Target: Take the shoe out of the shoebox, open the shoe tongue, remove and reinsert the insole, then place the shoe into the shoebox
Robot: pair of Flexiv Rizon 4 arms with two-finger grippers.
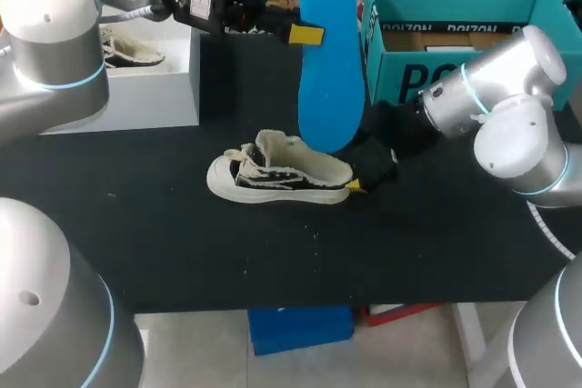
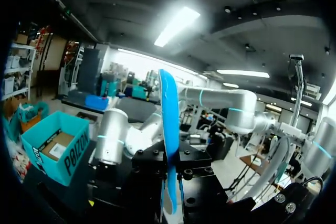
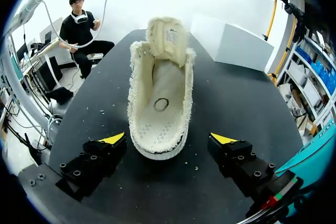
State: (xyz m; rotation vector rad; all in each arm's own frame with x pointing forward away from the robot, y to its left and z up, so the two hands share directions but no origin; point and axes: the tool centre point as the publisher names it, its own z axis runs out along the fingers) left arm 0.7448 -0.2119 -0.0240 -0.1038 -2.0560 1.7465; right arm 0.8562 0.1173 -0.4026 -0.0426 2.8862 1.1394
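the left gripper [image 1: 305, 34] clamps the blue insole [image 1: 327, 79] upright above the black table [image 1: 182, 233]; the right gripper [image 3: 168, 139] has its fingers apart, flanking the white sneaker [image 3: 160, 98] at its heel without touching.

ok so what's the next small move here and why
Probably bring the right gripper in to the shoe's heel rim while the left one holds the blue insole still. The insole is held upright above the shoe, the tongue is folded back and the inside is bare. The right gripper sits open on either side of the heel, not touching it.
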